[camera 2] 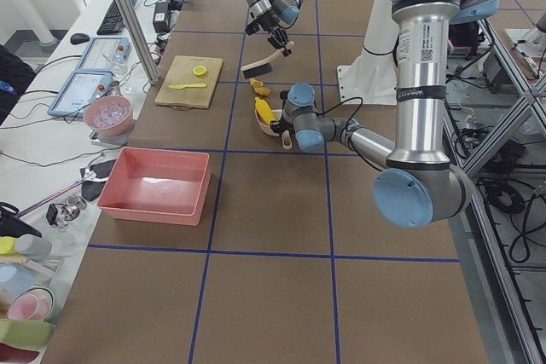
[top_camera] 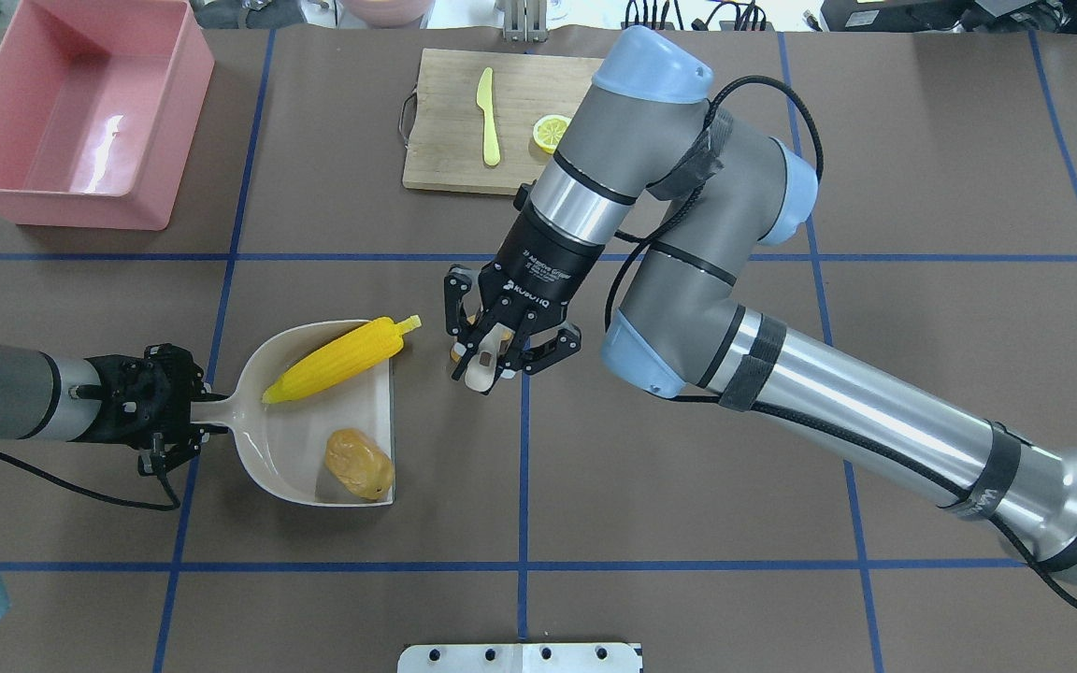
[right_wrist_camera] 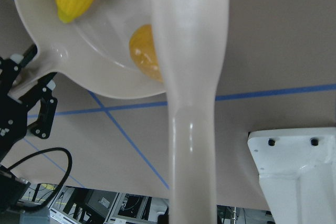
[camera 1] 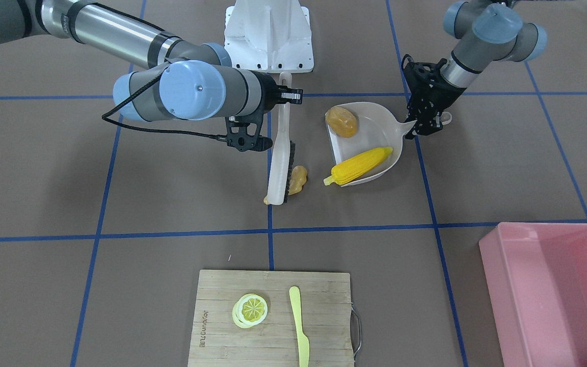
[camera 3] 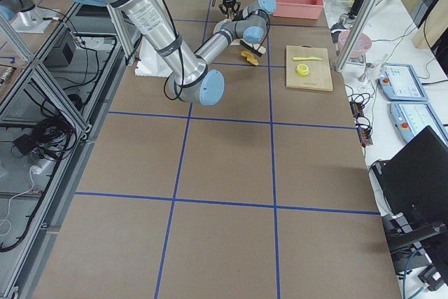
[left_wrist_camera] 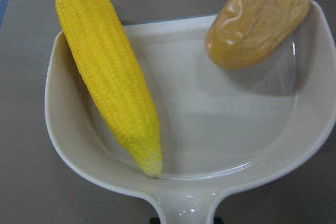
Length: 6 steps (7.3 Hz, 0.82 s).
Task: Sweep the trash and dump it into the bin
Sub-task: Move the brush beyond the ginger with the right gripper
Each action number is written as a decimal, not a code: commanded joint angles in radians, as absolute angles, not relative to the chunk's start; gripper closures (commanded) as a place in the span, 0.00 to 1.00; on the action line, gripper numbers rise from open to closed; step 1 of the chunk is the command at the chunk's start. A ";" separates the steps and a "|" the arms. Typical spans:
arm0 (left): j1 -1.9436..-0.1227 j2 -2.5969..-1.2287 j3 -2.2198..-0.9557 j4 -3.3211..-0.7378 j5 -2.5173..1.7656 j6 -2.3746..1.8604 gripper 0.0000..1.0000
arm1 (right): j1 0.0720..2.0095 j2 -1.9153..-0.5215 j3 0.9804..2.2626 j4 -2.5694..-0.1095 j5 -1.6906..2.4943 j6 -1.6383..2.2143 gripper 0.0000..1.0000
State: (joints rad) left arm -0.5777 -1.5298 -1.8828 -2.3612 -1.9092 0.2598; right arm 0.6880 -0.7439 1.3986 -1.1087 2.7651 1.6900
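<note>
The pink tub (top_camera: 62, 207) is the biggest thing on the brown table (camera 1: 120, 204). It is a shallow, smooth plastic box with rounded corners, sitting at the far left corner, well apart from everything else. Next comes the bamboo cutting board (camera 1: 324, 326) with a lemon slice (camera 1: 250, 310) and a yellow knife (camera 1: 299, 326) on it. The left gripper (top_camera: 194, 417) is clamped on the handle of the beige scoop-shaped dustpan (top_camera: 295, 439). The left wrist camera shows what lies in it best: a corn cob (left_wrist_camera: 110, 77) with bumpy rows of kernels, its stalk end poking past the open lip, and a glossy, wrinkled potato (left_wrist_camera: 257, 19) against the other side wall. The right gripper (top_camera: 492, 360) is closed on the pale, smooth handle of a brush (camera 1: 279, 158). From overhead that gripper mostly hides the knobbly ginger root (camera 1: 297, 179). The front view shows it on the table right up against the dark bristles, outside the dustpan.
</note>
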 commanded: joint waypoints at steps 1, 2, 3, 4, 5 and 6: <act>-0.578 -1.528 -1.881 -2.342 -1.911 0.247 1.00 | 0.733 -0.806 1.408 -1.109 2.760 1.588 1.00; -0.578 -1.529 -1.872 -2.341 -1.911 0.247 1.00 | 0.730 -0.849 1.410 -1.109 2.755 1.527 1.00; -0.580 -1.529 -1.867 -2.335 -1.911 0.245 1.00 | 0.718 -0.857 1.414 -1.108 2.755 1.505 1.00; -0.580 -1.532 -1.868 -2.324 -1.910 0.206 1.00 | 0.707 -0.870 1.437 -1.108 2.764 1.440 1.00; -0.580 -1.540 -1.878 -2.291 -1.911 0.142 1.00 | 0.706 -0.879 1.483 -1.108 2.763 1.437 1.00; -0.580 -1.542 -1.885 -2.266 -1.913 0.140 1.00 | 0.713 -0.885 1.500 -1.108 2.755 1.342 1.00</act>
